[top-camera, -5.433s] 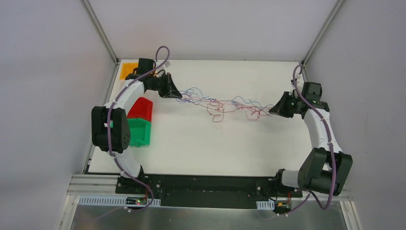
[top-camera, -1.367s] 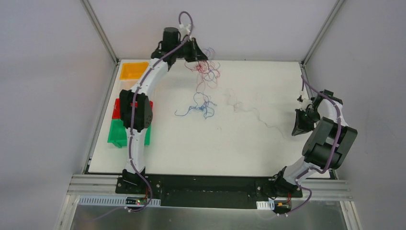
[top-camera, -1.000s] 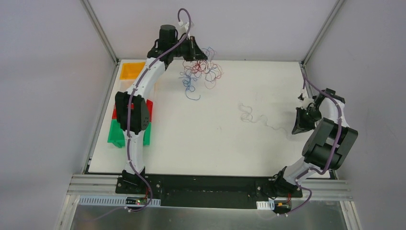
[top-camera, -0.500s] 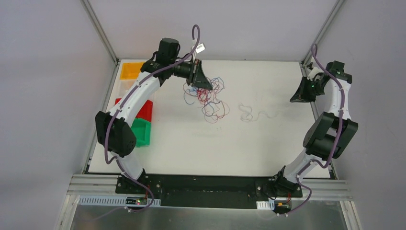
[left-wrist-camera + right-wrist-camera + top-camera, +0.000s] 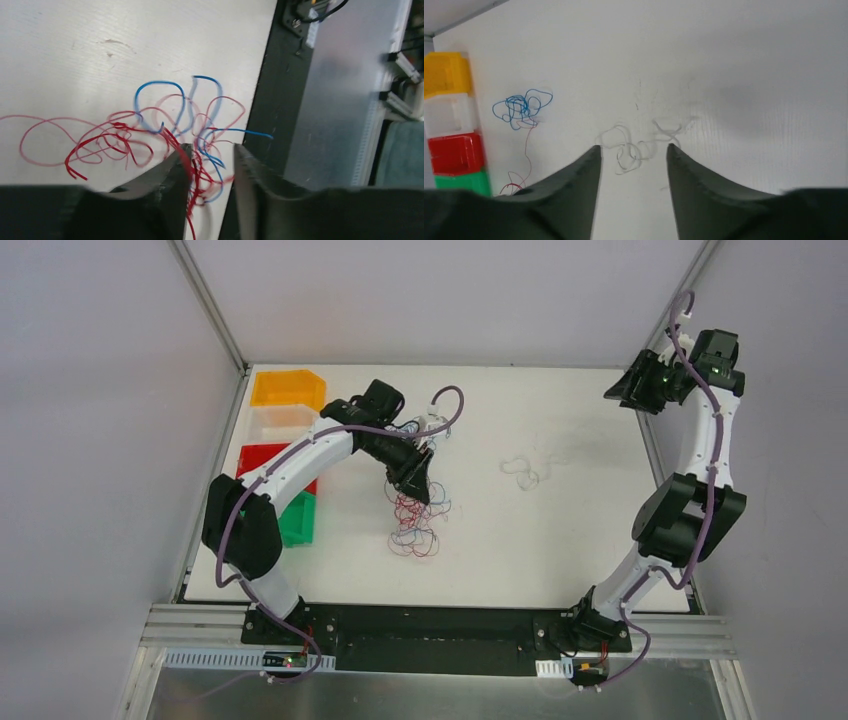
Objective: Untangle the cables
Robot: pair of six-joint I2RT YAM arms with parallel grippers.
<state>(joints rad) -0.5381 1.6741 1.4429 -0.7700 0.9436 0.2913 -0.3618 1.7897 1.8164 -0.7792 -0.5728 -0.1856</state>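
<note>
Red and blue cables are found bunched in loose loops on the white table, at 6 o'clock of the left gripper. A pale strand is noted lying well apart, at 3 o'clock of that gripper. The left jaws are seen slightly parted, with red strands running through the gap; whether these are pinched cannot be told. The right gripper, at 1 o'clock of the pale strand, is seen spread and unloaded.
</note>
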